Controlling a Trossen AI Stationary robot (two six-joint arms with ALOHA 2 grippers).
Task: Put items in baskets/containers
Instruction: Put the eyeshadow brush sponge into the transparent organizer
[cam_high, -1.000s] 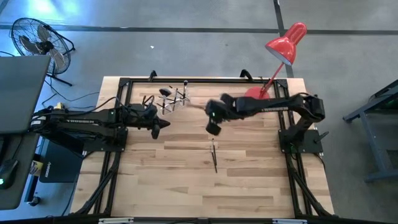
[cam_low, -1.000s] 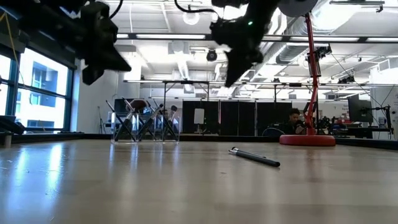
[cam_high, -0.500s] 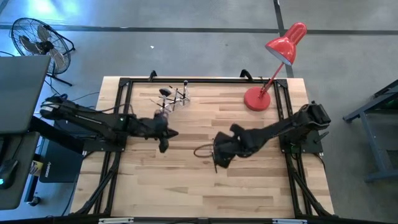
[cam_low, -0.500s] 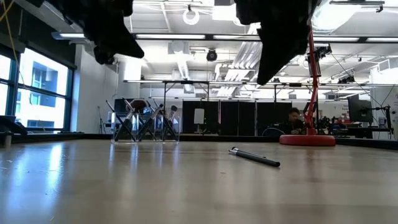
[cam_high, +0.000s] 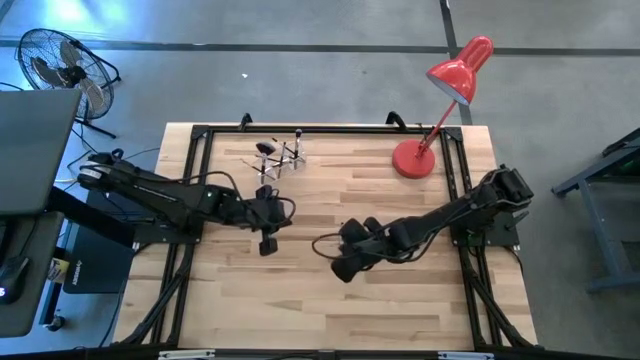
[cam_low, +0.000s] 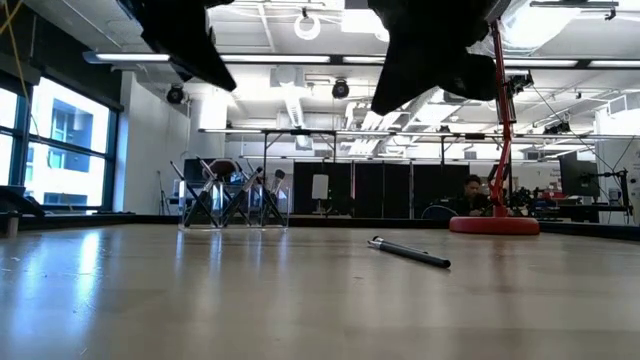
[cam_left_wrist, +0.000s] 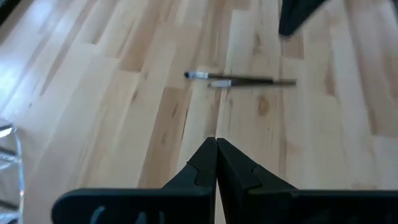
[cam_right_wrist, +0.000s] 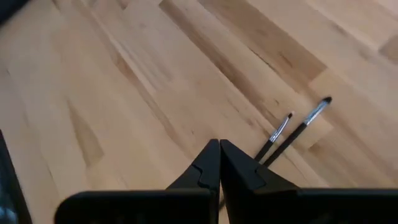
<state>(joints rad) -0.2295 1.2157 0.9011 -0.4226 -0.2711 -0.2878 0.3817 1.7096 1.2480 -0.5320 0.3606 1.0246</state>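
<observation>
Right gripper (cam_right_wrist: 219, 144) clenched shut, holding nothing, poised over the middle of the wooden table (cam_high: 300, 300). Two slim makeup brushes (cam_right_wrist: 292, 132) lying side by side on the boards just ahead of its closed fingertips, not touching them. Left gripper (cam_left_wrist: 216, 143) likewise shut and empty, nearer the table's left-centre, with the same brushes farther off in its wrist view. Clear holder (cam_low: 233, 207) standing well apart at the far edge, more brushes upright inside. Red desk lamp (cam_high: 452, 82) at the far right corner.
</observation>
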